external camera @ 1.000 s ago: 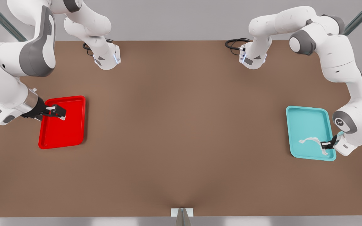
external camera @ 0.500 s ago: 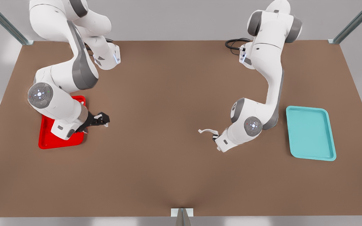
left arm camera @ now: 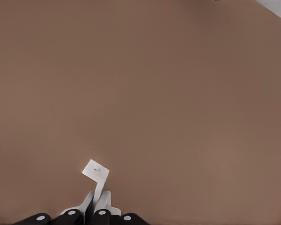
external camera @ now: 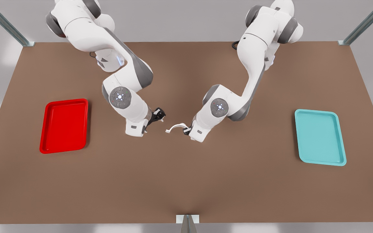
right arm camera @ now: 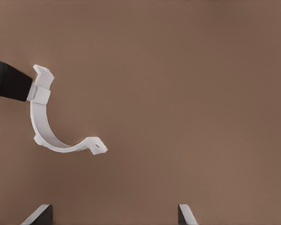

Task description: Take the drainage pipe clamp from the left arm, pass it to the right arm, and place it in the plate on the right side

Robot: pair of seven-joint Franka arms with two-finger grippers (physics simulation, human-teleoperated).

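Brown table top (external camera: 186, 181) fills the middle of the front view, with grey floor around it. Two white arms reach down to the centre of the frame.

The left gripper (external camera: 186, 130) is pinched tight on one foot of the clamp (external camera: 174, 127). It holds the clamp out sideways above the table, so the other foot (external camera: 167, 131) sticks out free. I think this is so the other arm has a spot to grab.

The right gripper (external camera: 159, 115) sits just beside that free end, not touching. Its fingers (right arm camera: 41, 214) are spread wide apart and hold nothing. From its own camera, the clamp (right arm camera: 49, 126) hangs in front of them.

The red tray (external camera: 64, 126) lies at the far left of the frame, well apart from the clamp. A teal tray (external camera: 320, 137) lies at the far right. Nothing stands between the two grippers, and the way to the red tray looks clear.
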